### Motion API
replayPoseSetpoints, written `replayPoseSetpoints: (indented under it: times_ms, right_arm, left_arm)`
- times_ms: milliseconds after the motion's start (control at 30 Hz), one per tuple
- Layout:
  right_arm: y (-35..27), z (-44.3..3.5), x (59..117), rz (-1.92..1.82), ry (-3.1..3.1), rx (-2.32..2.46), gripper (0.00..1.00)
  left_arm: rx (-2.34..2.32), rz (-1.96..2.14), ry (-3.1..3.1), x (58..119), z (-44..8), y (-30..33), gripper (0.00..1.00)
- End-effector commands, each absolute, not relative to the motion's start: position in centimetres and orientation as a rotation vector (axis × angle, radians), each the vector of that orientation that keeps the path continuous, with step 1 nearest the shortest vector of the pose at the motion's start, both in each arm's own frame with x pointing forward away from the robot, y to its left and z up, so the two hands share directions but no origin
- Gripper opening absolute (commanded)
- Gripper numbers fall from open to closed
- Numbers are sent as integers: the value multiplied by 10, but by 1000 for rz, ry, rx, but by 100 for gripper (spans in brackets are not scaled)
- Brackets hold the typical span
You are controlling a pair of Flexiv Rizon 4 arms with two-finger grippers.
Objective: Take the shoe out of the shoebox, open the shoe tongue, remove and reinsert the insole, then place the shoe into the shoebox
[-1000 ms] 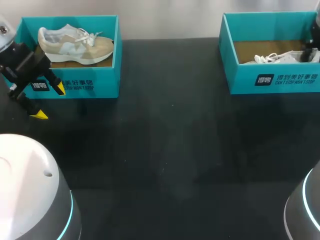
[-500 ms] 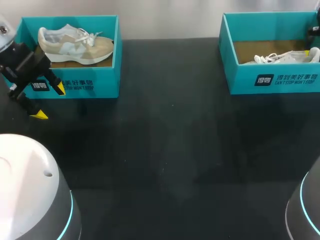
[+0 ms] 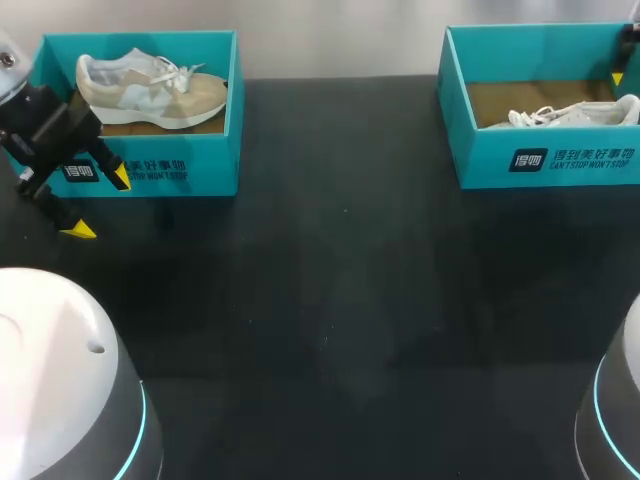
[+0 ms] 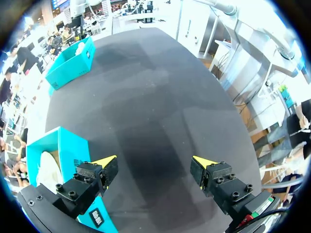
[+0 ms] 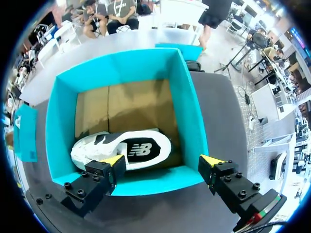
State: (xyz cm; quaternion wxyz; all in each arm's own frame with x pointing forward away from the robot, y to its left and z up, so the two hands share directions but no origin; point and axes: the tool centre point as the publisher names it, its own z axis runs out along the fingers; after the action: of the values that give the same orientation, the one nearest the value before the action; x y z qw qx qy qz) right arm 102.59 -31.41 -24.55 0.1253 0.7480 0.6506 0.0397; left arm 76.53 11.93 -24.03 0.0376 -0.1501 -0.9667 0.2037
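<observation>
A white shoe (image 3: 565,115) stands upright in the teal shoebox (image 3: 545,160) at the back right. From the right wrist view the shoe (image 5: 124,150) rests against the near wall of that box (image 5: 187,111). My right gripper (image 5: 163,160) hangs open above this wall, holding nothing. In the head view only one yellow fingertip (image 3: 618,78) shows, at the right edge. My left gripper (image 3: 98,204) stands open and empty in front of the other box, above bare table (image 4: 160,121).
A second teal shoebox (image 3: 170,170) at the back left holds a beige and white shoe (image 3: 150,90). Beside my left gripper (image 4: 154,161) that box's corner (image 4: 53,150) shows. Black tabletop (image 3: 340,300) spreads between the boxes.
My right gripper has risen from the white shoe's heel inside the right box, leaving the shoe lying there. The left arm has not moved.
</observation>
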Motion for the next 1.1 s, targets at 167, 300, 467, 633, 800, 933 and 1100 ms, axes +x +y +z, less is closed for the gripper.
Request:
replayPoseSetpoints:
  times_ms: [167,300,467,633,800,933,1100]
  right_arm:
    - [-296,-197,987,167,1879,2203,100]
    - [-287,-187,974,154,1850,2218,100]
    - [-280,-174,960,150,1832,2248,100]
    - [-271,-173,941,140,1812,2286,100]
    - [-253,-183,914,128,1826,2326,100]
    - [-239,-191,900,123,1836,2334,100]
    - [-239,-191,900,123,1836,2334,100]
  left_arm:
    - [-462,623,-2968,764,-240,120,100]
    - [-462,623,-2968,764,-240,120,100]
    - [-462,623,-2968,764,-240,120,100]
    - [-462,623,-2968,764,-240,120,100]
    - [-462,623,-2968,764,-240,120,100]
    - [-462,623,-2968,764,-240,120,100]
    - [-462,623,-2968,764,-240,120,100]
